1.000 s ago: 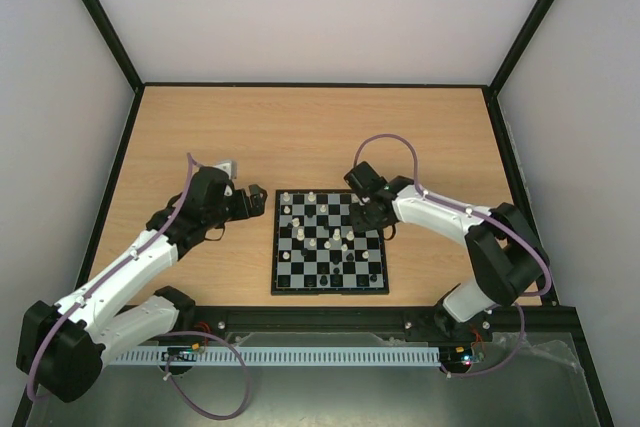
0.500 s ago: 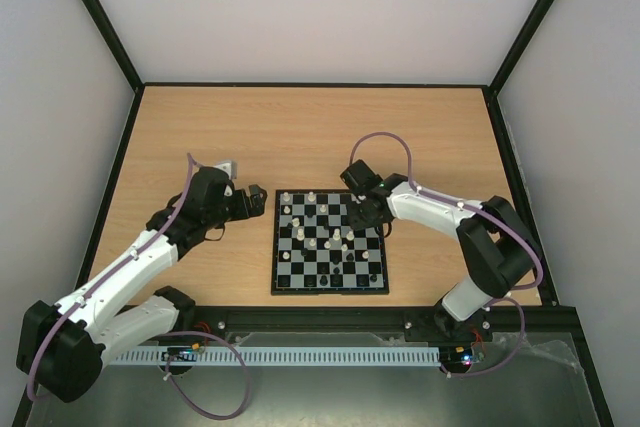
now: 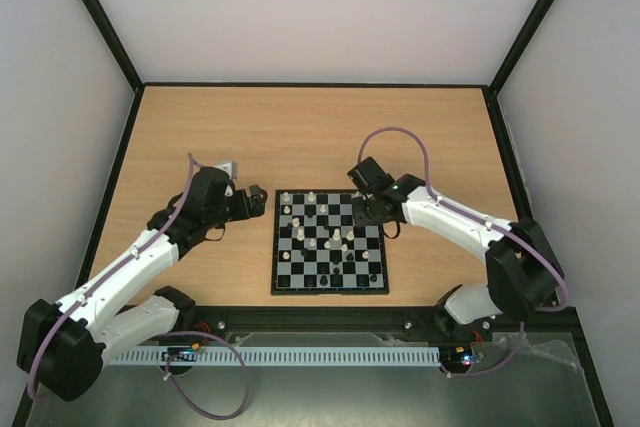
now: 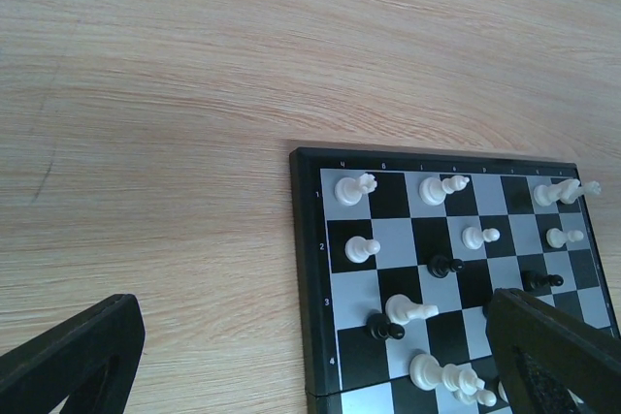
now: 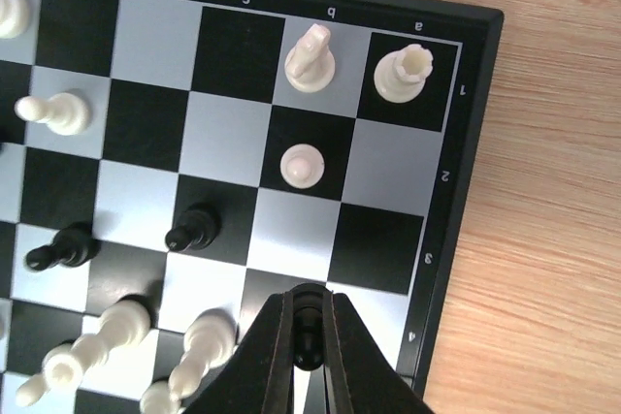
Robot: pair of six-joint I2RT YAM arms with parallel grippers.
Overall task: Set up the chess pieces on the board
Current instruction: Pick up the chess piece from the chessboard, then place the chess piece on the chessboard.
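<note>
We are looking down at a light wooden table with a thin black edge running round it. Directly on it the board is lying flat, near the front edge and roughly midway across, its sides running square with the table's. Wood grain is showing on every side of it.

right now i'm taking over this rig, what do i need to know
Left gripper: open, empty, over the table beside the board.
Right gripper: shut, apparently on a small black piece, near the board's right edge.
Done: white rook and knight stand in one corner, with a pawn in front of the knight.
Left: white and black pieces are mixed across the middle and need sorting into their rows.
</note>
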